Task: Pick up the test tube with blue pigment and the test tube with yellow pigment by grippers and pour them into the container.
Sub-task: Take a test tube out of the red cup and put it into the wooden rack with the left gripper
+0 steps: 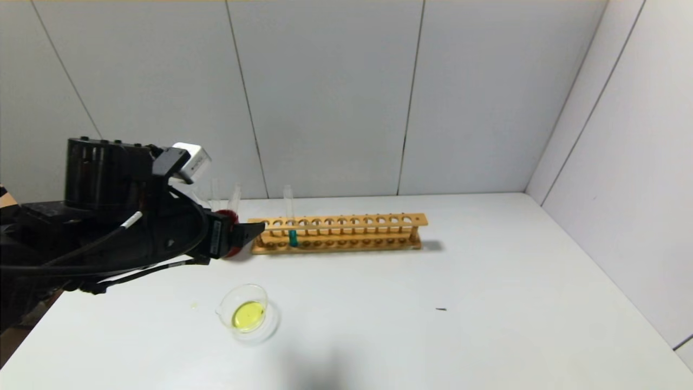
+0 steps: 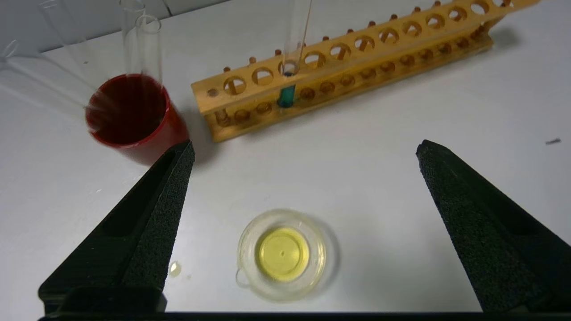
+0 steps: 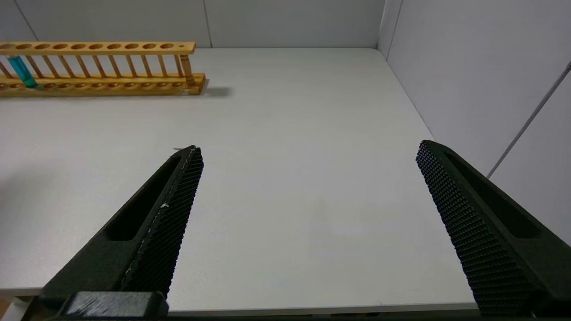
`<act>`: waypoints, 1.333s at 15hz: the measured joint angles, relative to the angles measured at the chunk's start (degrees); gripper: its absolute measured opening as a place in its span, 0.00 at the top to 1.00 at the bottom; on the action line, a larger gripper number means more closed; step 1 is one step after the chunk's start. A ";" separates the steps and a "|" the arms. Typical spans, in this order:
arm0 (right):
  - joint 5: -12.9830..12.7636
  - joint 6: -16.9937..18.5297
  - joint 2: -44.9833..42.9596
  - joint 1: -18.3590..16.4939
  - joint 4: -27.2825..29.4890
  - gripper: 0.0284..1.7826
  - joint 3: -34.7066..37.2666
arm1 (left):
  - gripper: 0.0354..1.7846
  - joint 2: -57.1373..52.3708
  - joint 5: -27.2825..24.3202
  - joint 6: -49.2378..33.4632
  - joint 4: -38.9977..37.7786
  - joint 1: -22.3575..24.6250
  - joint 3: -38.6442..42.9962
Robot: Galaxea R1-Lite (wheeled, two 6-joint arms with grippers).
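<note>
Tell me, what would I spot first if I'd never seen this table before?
Probably the yellow liquid in the container, a little glass dish at the near left. Behind it, a long wooden rack holds the test tube with blue pigment near its left end. The left claw hangs open beside a red cup holding empty tubes.

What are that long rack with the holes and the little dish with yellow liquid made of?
The rack looks like varnished wood: honey-tan colour, drilled holes, peg-like posts. The container seems to be clear glass, though it may be plastic: you see the table and the yellow liquid through it.
</note>
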 joint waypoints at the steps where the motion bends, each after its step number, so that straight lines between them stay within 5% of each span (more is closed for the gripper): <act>1: 0.00 0.00 0.00 0.00 0.00 0.02 0.00 | 0.02 2.84 -0.11 -0.94 -3.25 0.00 -0.57; 5: 0.00 0.00 0.00 0.00 0.00 0.02 0.00 | 0.02 14.23 -0.27 -2.65 -12.20 0.09 -6.27; 14: 0.00 0.00 0.00 0.00 0.00 0.02 0.00 | 0.03 29.05 -0.22 -2.93 -12.62 1.11 -20.65; 17: 0.00 0.02 0.00 0.00 0.00 0.02 0.00 | 0.17 32.09 -0.27 -2.97 -12.35 1.18 -24.02; 20: 0.00 0.00 0.00 0.00 0.00 0.02 0.00 | 0.42 32.94 -0.27 -2.90 -12.32 1.07 -24.92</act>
